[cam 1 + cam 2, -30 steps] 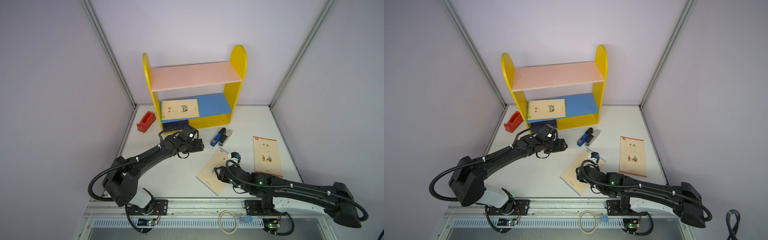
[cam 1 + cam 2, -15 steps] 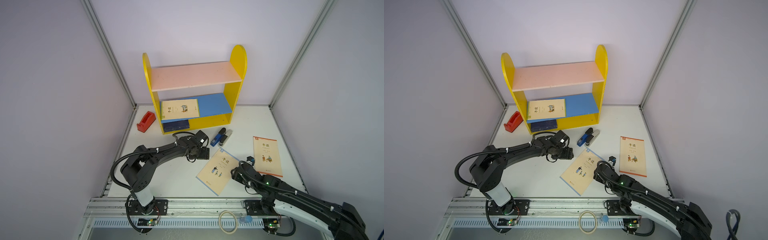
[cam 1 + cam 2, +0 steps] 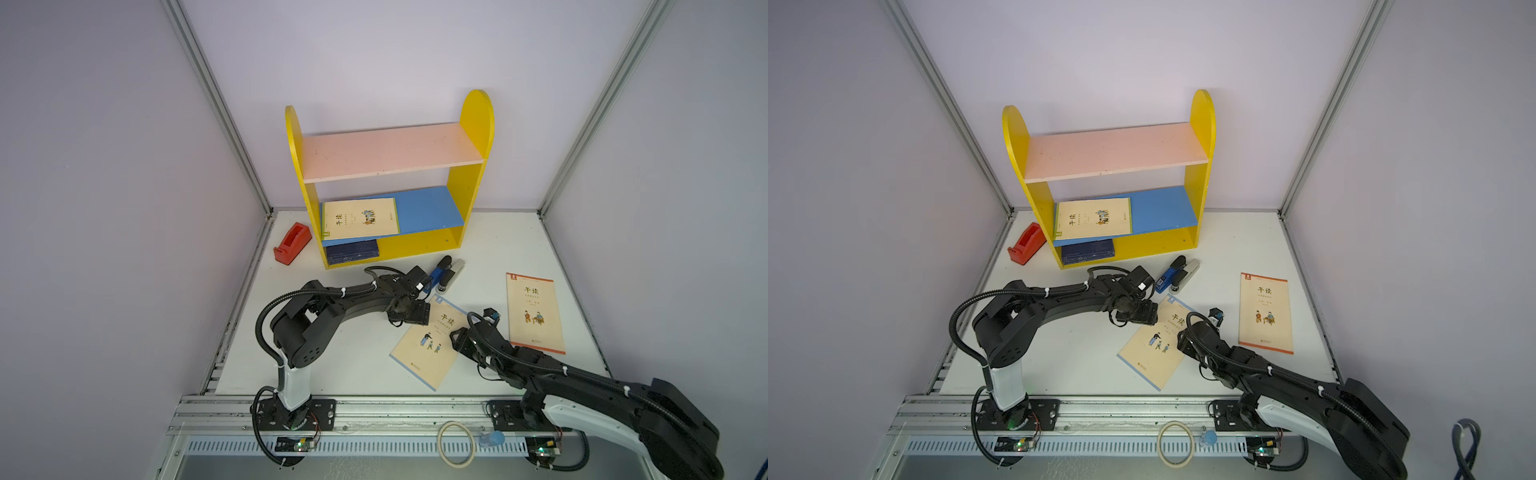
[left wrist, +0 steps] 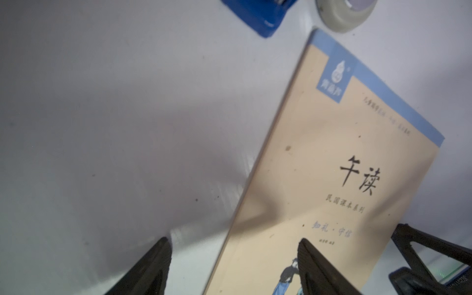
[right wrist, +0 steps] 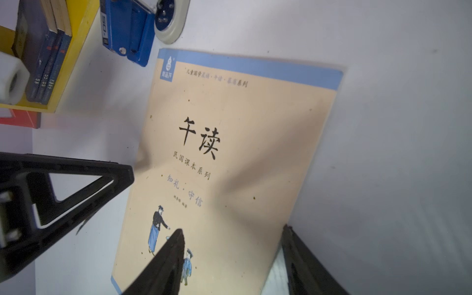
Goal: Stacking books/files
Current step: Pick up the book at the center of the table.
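Straddling opposite edges of the cream, blue-banded paperback point(image 3: 424, 357) flat on the white table point(image 3: 353, 357), my left gripper point(image 4: 233, 240) and right gripper point(image 5: 233, 229) stand spread, empty, finger bases cut off in wrist views.

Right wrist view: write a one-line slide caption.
Open right gripper straddles an edge of the cream book lying on the white table, blue stapler nearby.
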`<state>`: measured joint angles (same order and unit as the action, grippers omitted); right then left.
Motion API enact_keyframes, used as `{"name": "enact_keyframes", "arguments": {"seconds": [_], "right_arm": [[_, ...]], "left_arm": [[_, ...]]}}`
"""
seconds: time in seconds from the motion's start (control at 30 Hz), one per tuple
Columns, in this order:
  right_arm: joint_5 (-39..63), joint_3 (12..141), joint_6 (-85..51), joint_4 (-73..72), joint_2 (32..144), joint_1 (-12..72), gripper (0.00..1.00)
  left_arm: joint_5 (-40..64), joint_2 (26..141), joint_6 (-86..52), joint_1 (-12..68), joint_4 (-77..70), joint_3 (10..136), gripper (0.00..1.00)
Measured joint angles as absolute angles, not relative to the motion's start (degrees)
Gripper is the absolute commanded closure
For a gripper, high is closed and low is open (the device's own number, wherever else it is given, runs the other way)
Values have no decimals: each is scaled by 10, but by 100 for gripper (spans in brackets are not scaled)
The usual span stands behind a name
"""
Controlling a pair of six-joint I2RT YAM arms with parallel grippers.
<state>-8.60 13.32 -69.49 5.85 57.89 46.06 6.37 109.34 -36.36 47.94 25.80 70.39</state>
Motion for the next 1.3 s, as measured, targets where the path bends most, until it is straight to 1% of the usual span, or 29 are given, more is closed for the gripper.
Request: {"name": "enact_keyframes", "arguments": {"seconds": [0.33, 0.63, 0.83, 1.03, 1.3], "right_arm": [[-76, 138, -694, -9, 633, 460, 43], [-82, 150, -691, -72, 699, 459, 54], [-89, 158, -687, -76, 714, 459, 55], [-92, 158, -683, -80, 720, 460, 56], [-107, 170, -675, -119, 764, 460, 59]], "left_arm": [[106, 1092, -361, 478, 206, 688, 20], [145, 1064, -377, 475, 179, 651, 19], [166, 1021, -396, 463, 172, 616, 20], [191, 991, -416, 450, 131, 578, 19], [222, 962, -436, 445, 71, 540, 20]]}}
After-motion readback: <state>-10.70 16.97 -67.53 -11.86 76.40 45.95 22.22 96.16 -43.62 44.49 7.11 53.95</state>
